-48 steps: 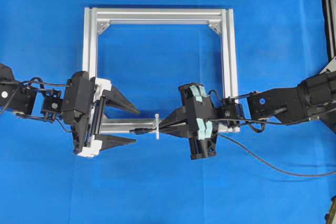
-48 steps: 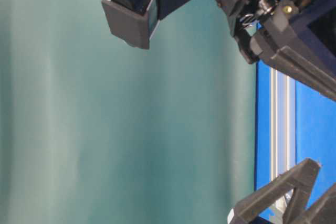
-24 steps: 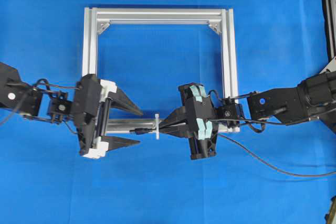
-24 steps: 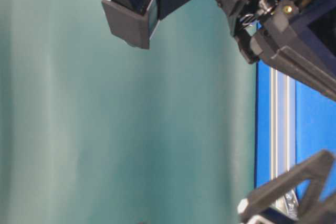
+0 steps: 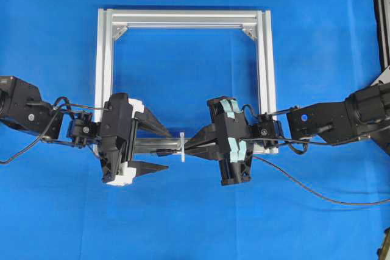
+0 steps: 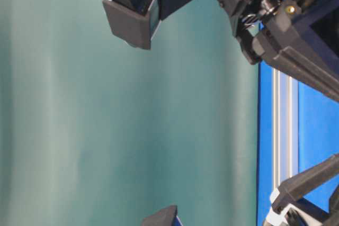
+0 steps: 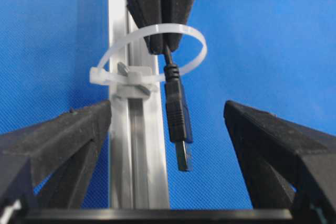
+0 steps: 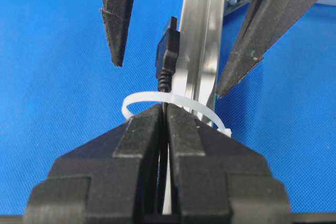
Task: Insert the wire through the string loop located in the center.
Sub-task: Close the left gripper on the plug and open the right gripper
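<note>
I see the wire (image 7: pixel 177 109) with its plug already poked through the string loop (image 7: pixel 152 56) on the silver rail (image 7: pixel 137 171), my right gripper (image 8: pixel 164 116) pinched shut on the wire just behind the loop, my left gripper (image 7: pixel 168 129) spread wide either side of the plug, not touching it.

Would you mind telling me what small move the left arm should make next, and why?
Probably close the left hand on the plug. The wire is pinched in the shut right hand, its plug already pokes through the string loop, and the left hand's open fingers sit either side of it, so it can take over and pull.
</note>
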